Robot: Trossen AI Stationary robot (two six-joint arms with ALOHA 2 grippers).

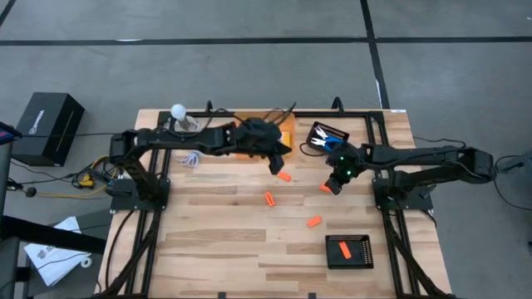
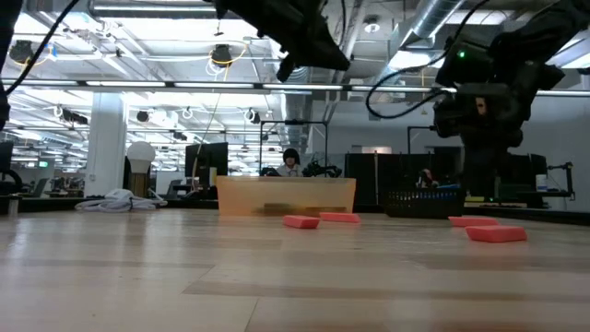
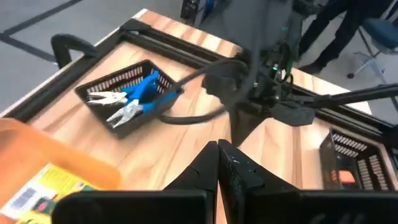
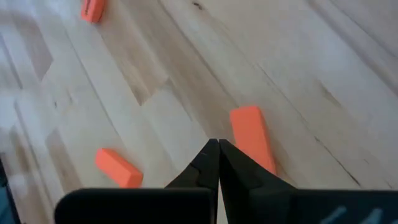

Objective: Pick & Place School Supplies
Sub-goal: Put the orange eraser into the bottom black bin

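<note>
step: pick not made | right gripper (image 4: 218,144) jaws pinched together, empty, above flat orange stubby piece (image 4: 252,135) | left gripper (image 3: 217,146) likewise closed, nothing held, near translucent orange bin (image 1: 249,143) | next: right jaws to be reopened, lowered astride piece

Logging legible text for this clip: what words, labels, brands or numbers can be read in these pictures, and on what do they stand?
Nothing can be read as text.
Black box on the floor left of the table: a white logo and a line of print, too small to read.
Yellow-and-green flat box in the translucent orange bin: a barcode label and print, blurred.
White papers on the floor: print too small to read.
</note>
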